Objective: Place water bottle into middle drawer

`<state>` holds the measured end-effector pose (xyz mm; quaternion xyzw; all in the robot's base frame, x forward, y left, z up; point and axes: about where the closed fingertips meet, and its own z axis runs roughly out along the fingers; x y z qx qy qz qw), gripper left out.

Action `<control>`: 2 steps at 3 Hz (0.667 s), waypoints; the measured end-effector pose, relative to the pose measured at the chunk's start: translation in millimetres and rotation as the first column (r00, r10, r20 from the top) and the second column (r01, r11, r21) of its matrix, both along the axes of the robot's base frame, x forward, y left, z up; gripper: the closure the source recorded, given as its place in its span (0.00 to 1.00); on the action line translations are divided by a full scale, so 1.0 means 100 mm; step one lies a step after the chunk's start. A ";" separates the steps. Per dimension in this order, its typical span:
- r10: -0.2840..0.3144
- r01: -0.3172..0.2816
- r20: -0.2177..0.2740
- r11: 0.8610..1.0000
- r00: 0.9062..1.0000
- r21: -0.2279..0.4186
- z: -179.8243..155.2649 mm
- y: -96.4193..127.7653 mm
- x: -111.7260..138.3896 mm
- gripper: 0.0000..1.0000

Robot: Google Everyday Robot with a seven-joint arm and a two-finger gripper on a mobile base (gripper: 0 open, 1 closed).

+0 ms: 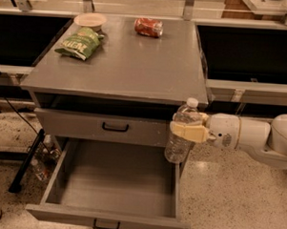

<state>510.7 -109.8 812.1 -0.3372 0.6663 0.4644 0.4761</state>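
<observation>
The hand [180, 131] reaches in from the right, its tan fingers [194, 133] clamped around the middle of the upright bottle [177, 148]. The open drawer [116, 181] lies below and left of the hand. Well above and left of it, a can [148, 27] and chip bag [80, 43] rest on the surface [136, 68].

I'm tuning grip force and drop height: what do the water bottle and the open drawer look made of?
Water bottle: thin clear plastic, glossy; see-through ribbed walls, white cap. The hand holds it beside the cabinet's front corner. Middle drawer: probably painted grey metal, matt; flat tray, thin low walls.
</observation>
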 end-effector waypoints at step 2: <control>0.053 -0.055 -0.086 0.998 0.995 -0.022 -0.50 0.15 0.00 1.00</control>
